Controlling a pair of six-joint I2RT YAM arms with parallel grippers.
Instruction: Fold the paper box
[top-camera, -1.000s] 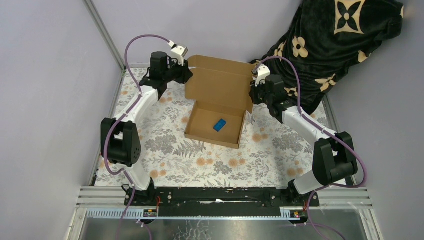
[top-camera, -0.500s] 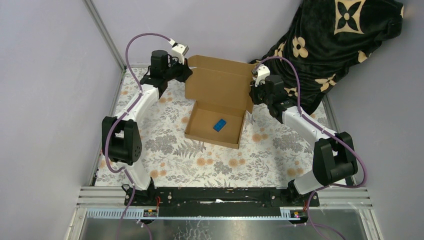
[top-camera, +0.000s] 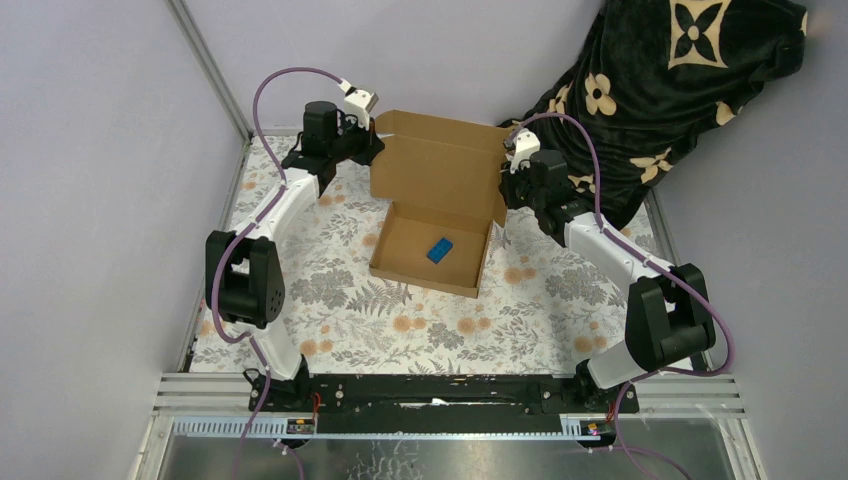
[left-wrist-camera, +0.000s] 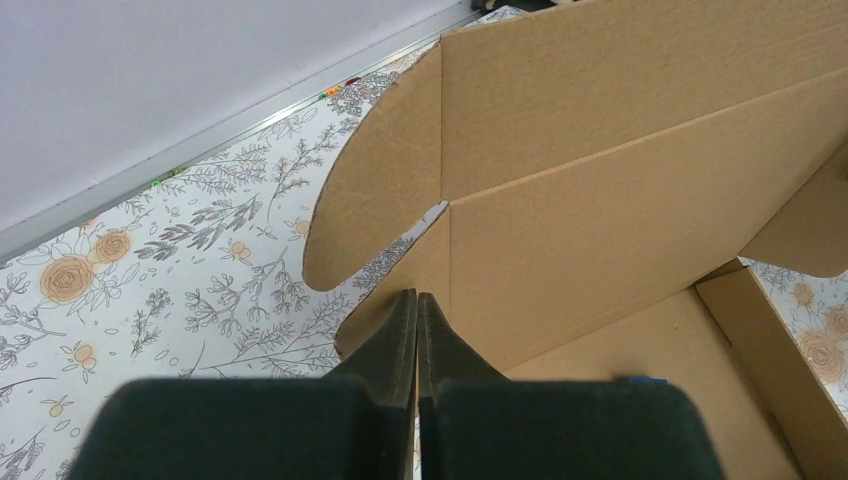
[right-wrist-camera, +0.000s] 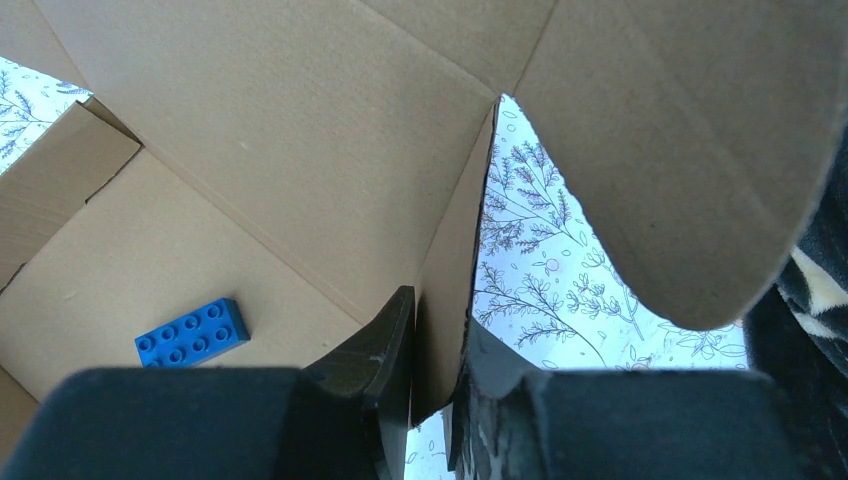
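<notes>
- The left arm (top-camera: 285, 205) stretches forward along the left side of the surface (top-camera: 330, 300). Its elbow is folded near the base and its wrist is turned in toward the box's back left corner. A purple cable (top-camera: 262, 95) loops above it.
- The left hand (left-wrist-camera: 416, 297) is clenched, its two black fingers (left-wrist-camera: 388, 340) pressed flat together with nothing between them.
- The paper box (left-wrist-camera: 600, 200) rises directly ahead of that hand. The fingertips lie at the lower edge of a short side wall, but whether they touch it cannot be told.
- Up and left of those tips a rounded ear flap curves outward. Ahead and to the right stands the lid panel, with one straight crease across it.
- The right arm (top-camera: 610, 250) reaches forward and inward from the right, with its wrist at the box's back right corner.
- The right hand (right-wrist-camera: 435, 310) is grasping the paper box. A thin cardboard wall runs edge-on between its fingers, one on each face.
- Left of that hand lies the tray floor, holding a small blue studded brick (right-wrist-camera: 192, 332). To its right a rounded flap hangs over the printed cloth.
- The box sits between the two hands. It is plain matte brown corrugated board, with its lid upright and its shallow tray open.
- The surface wears a cloth of grey leaves and orange blooms. Behind the right hand lies a dark plush blanket (top-camera: 660, 90) with cream flowers.
</notes>
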